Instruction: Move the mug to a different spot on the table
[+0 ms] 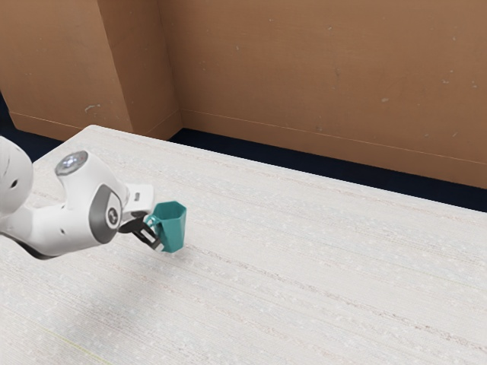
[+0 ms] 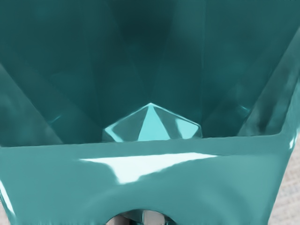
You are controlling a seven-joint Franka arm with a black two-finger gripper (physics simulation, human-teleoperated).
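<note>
Teal mug (image 1: 172, 226): one in number, faceted, wider at the mouth than at the base. It sits over the near-left part of the pale worktop (image 1: 327, 258), as seen in the exterior view, well apart from the brown walls (image 1: 319, 68) at the far side. Its mouth-to-base axis is roughly upright with a slight lean. Whether the base touches the worktop or hangs just above it cannot be told. The handle (image 1: 151, 220) faces the exterior view's left, towards the arm.

Tool (image 1: 150, 234): one in number, black, meeting the mug at its handle side, so the mug lies directly to the exterior view's right of it. The two fingers appear to close on the mug around the handle and pinch it there. In the wrist view the mug (image 2: 150, 154) lies just under the hand, its open mouth and faceted floor facing the camera.

Arm (image 1: 68, 217): one in number, white, entering from the exterior view's left.

Judgement: the bare worktop extends to the right and far side of the mug, so the coming move most likely carries it that way, away from the arm's base.
</note>
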